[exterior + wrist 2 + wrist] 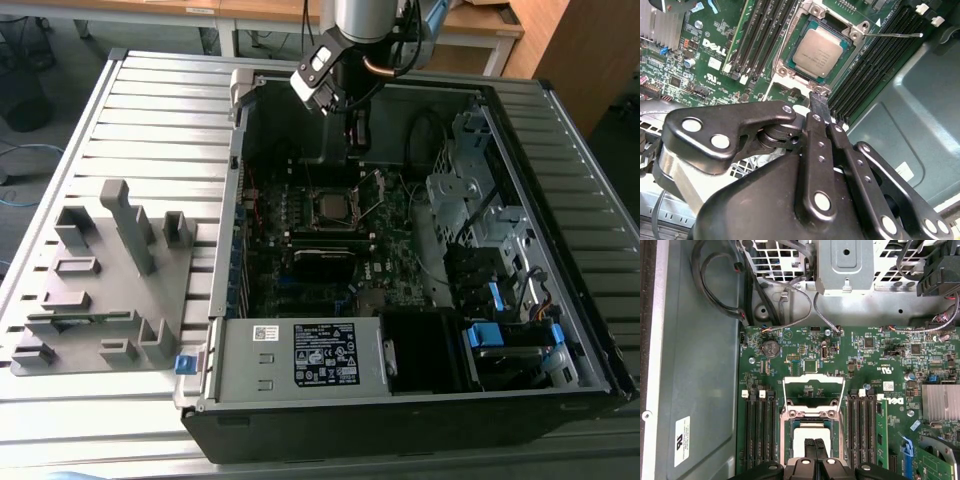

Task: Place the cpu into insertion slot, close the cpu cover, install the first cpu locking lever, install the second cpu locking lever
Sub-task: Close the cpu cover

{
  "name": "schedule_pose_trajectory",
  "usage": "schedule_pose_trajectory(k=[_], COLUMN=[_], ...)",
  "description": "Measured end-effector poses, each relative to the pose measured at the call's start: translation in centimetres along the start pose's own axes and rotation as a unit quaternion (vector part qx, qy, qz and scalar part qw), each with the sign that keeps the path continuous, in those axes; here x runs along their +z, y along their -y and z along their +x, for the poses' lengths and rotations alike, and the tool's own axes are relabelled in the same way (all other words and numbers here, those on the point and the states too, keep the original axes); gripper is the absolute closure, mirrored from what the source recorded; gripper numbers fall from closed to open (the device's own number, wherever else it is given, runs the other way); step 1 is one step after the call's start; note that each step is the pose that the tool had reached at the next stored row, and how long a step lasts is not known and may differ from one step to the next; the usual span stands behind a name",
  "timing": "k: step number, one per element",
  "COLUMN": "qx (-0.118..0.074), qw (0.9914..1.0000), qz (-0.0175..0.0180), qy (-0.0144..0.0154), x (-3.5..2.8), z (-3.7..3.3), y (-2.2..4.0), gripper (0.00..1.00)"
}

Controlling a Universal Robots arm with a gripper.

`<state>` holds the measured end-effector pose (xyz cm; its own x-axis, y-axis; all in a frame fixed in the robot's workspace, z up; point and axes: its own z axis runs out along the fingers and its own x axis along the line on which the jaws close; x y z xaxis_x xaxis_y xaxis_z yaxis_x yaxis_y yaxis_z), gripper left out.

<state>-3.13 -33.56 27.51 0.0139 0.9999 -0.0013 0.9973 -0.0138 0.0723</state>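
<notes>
The cpu [820, 52] is lying flat in the insertion slot [785, 72], its edges sitting inside the rim. The cpu cover [813, 381] is standing tilted up on its hinge, leaving the chip bare. The gripper [819, 105] is hanging just over the slot's edge, fingers pressed together and gripping nothing, with free room around them

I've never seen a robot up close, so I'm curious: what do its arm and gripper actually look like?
The arm is a round silver-grey tube with dark cables running alongside. The gripper is matt black, made of flat linked bars joined by shiny silver pins, and it narrows to two slim black jaws.
</notes>
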Motion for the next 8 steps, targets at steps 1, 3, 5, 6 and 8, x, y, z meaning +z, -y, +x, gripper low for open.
schedule_pose_trajectory(k=[1,3,5,6,8], qx=[0.0,0.0,0.0,0.0,0.0], qw=[1.0,1.0,1.0,1.0,1.0], qz=[0.0,0.0,0.0,0.0,0.0], qy=[0.0,0.0,0.0,0.0,0.0], x=[0.0,0.01,0.01,0.02,0.03], z=[0.0,0.0,0.0,0.0,0.0], y=[-0.01,-0.07,-0.17,-0.25,-0.39], gripper=[0.89,0.89,0.89,0.89,0.89])
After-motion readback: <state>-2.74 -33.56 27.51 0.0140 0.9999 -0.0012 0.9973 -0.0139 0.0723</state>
